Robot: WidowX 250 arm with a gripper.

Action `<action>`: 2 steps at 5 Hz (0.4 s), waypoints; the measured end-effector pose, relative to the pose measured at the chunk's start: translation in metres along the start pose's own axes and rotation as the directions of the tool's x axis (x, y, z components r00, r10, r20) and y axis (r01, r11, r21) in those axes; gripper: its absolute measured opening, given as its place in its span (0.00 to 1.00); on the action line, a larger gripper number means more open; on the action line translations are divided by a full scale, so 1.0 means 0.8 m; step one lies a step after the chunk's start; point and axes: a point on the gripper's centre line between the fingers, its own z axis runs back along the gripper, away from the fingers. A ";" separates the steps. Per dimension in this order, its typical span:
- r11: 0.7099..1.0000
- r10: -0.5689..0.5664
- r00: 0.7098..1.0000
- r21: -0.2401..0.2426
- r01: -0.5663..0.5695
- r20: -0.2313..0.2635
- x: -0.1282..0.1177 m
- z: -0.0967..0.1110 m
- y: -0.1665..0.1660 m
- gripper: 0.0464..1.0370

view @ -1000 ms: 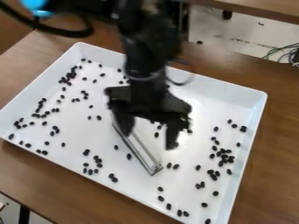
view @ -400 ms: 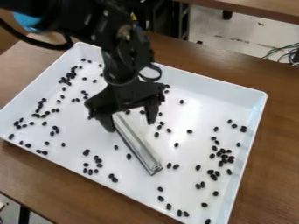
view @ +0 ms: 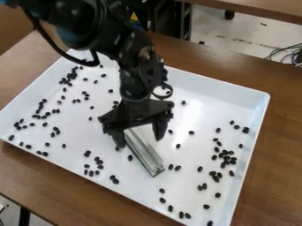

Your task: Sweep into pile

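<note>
While our gripper [view: 139,136], spread and empty, straddles the metal bar [view: 145,154], we're likely at pickup; closing squarely should follow.

The table [view: 277,145] is brown, with lines like wood. Up at 1 o'clock is one more brown top [view: 265,7], and under it the floor [view: 227,33] is a pale gray-white with small dark marks. A little black thing [view: 229,15] is there too. Thin wires [view: 282,52] curl at 2 o'clock. At 12 o'clock are a black rack [view: 184,22] and a yellow sign [view: 134,16]. A dark leg [view: 24,217] stands at 7 o'clock.
</note>
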 end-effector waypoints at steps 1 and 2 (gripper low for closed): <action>1.000 -0.011 1.000 -0.010 0.011 -0.011 0.001 -0.012 -0.006 0.81; 1.000 -0.019 1.000 -0.018 0.019 -0.004 0.002 -0.012 -0.008 0.49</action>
